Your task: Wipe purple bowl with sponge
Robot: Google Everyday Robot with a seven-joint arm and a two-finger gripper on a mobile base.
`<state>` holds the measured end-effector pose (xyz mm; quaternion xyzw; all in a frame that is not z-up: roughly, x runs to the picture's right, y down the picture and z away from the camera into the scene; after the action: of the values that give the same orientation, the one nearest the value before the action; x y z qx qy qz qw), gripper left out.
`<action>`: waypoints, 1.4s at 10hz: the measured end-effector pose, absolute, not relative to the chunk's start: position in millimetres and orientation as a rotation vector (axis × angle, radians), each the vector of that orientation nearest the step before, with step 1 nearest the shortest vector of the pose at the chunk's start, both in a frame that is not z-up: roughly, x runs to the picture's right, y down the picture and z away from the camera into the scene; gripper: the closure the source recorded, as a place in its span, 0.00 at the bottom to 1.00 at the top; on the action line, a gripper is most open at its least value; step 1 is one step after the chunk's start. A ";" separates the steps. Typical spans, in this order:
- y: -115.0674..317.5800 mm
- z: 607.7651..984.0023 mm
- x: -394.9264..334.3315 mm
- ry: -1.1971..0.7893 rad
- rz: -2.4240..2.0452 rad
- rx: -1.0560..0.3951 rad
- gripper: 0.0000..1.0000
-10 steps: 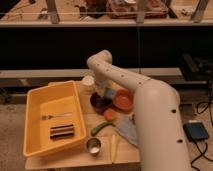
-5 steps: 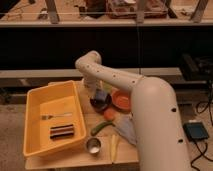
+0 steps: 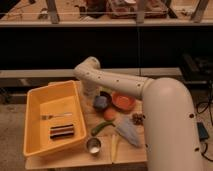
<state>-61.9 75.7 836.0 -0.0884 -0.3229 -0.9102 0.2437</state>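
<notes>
Yellow plastic bin [image 3: 37, 102] on the left of the wooden table [image 3: 131, 152], one of its kind, with one fork [image 3: 56, 116] and one dark striped block [image 3: 62, 131] lying apart inside it. To its right I count two bowls: one purple bowl [image 3: 107, 95] near the bin's far corner and one orange bowl [image 3: 123, 101] just beside it on the right. One pale blue-grey sponge [image 3: 101, 103] sits over the purple bowl's near-left part. Nearer the front are one metal cup [image 3: 93, 145], one green pepper [image 3: 102, 127], one grey cloth [image 3: 127, 131], one small orange piece [image 3: 110, 114] and one pale yellow strip [image 3: 114, 145]. My white arm [image 3: 165, 115] rises from the lower right, runs up and left across the table, bends at an elbow above the bin's far corner and turns straight down. My claw [image 3: 95, 99] is low at the purple bowl's left edge, right by the sponge; it is shut, but whether it is clamped on the sponge I cannot tell.
</notes>
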 end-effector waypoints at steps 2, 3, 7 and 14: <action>82.0 833.3 -42.0 -0.886 -2.470 -0.257 1.00; 81.1 834.6 -27.0 -0.879 -2.450 -0.270 1.00; 63.8 860.5 4.4 -0.849 -2.363 -0.331 1.00; 23.7 878.9 -30.3 -0.799 -2.368 -0.309 1.00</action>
<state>-30.3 23.7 878.9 -0.1168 -0.3019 -0.8951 0.3066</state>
